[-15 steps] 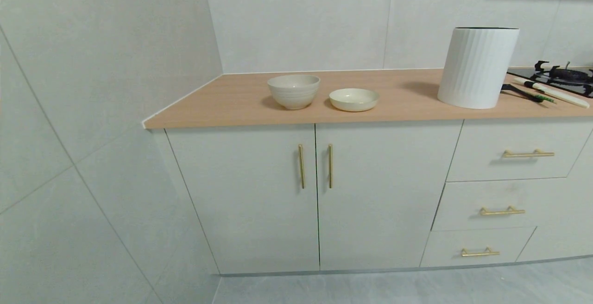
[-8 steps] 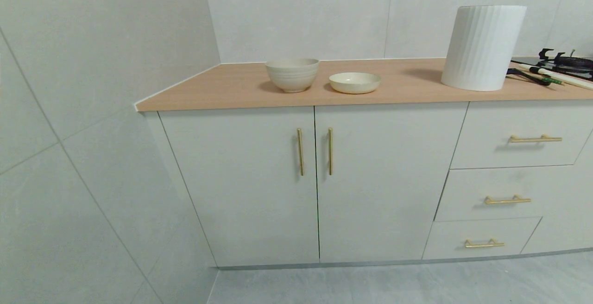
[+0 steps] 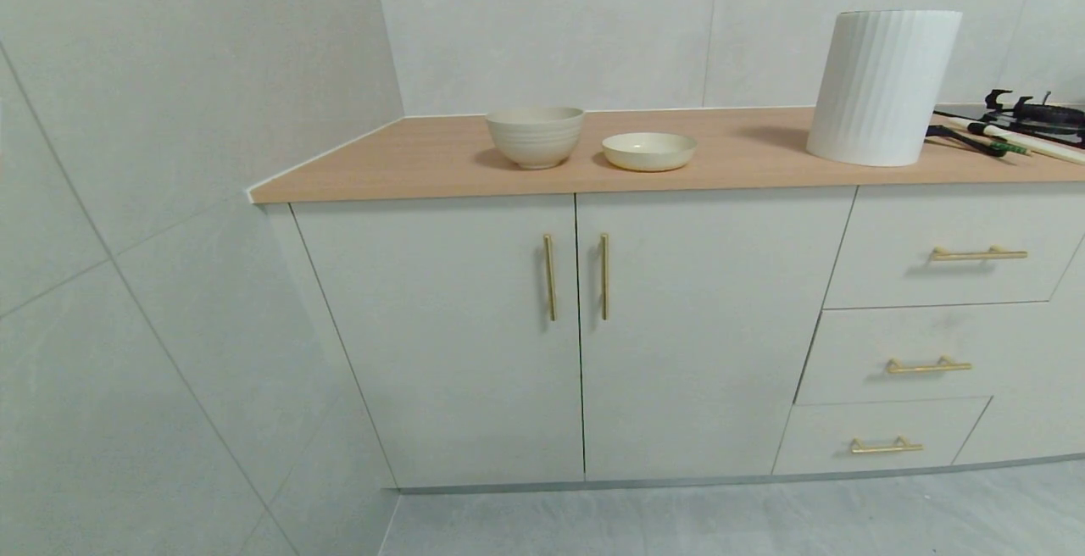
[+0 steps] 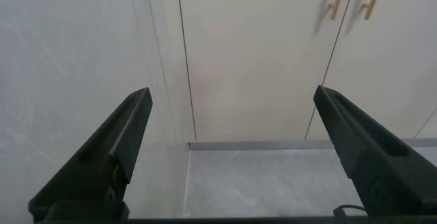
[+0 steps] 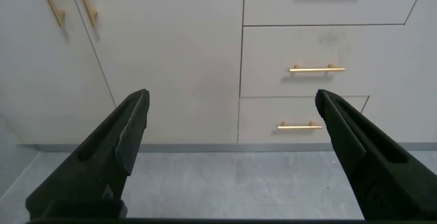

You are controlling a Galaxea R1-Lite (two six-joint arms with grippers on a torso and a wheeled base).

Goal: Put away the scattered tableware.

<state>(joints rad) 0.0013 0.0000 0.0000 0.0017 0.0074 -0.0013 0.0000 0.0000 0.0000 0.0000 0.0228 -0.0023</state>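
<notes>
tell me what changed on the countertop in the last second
Nothing on the countertop moved, and nothing was taken hold of or let go. Only the head camera shifted, seemingly lower, and then held steady. The bowl and the shallow dish stayed side by side, apart. The white ribbed container stayed to their right, and the cabinet doors stayed shut.

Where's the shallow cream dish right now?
In the head view, the shallow cream dish sits on the wooden countertop, just right of the deeper bowl and apart from it, well left of the white ribbed container.
</notes>
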